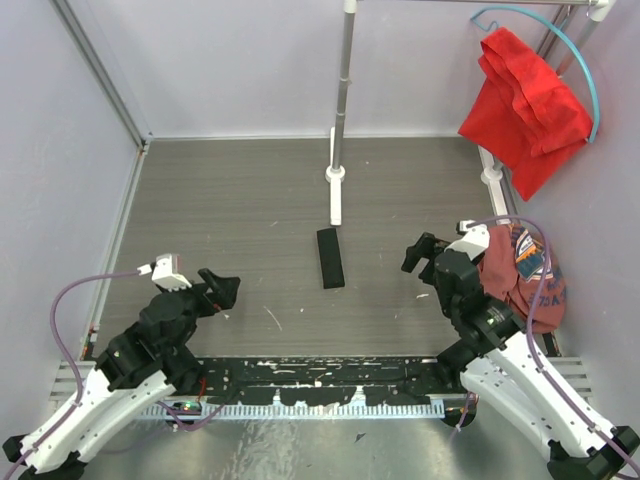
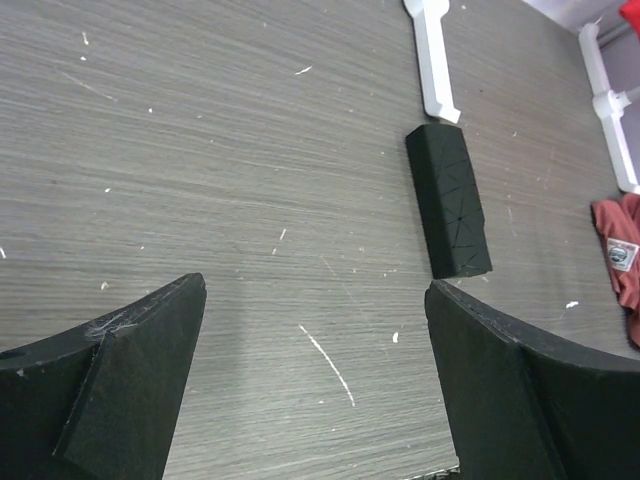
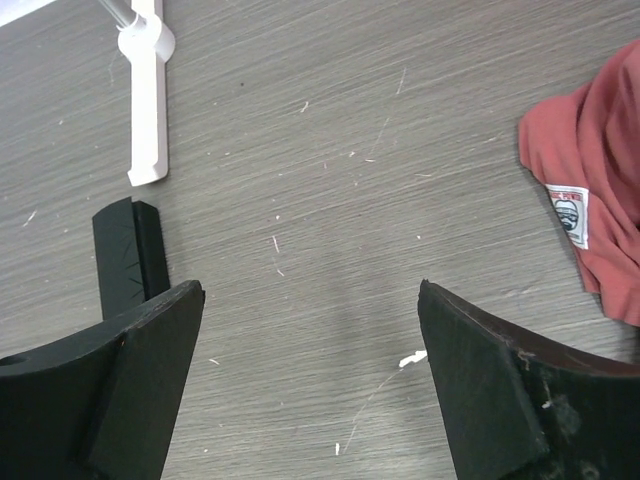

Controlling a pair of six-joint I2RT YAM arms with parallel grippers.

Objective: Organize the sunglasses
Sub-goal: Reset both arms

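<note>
No red sunglasses show in any view. A black oblong case (image 1: 330, 257) lies shut on the grey table, just below the white stand foot; it also shows in the left wrist view (image 2: 447, 198) and in the right wrist view (image 3: 130, 252). My left gripper (image 1: 222, 293) is open and empty, left of the case (image 2: 315, 380). My right gripper (image 1: 420, 255) is open and empty, right of the case (image 3: 310, 385).
A white stand foot (image 1: 336, 195) with a metal pole (image 1: 345, 85) stands behind the case. A red cloth (image 1: 525, 95) hangs at the top right. A dull red garment (image 1: 525, 275) lies at the right edge, beside my right arm.
</note>
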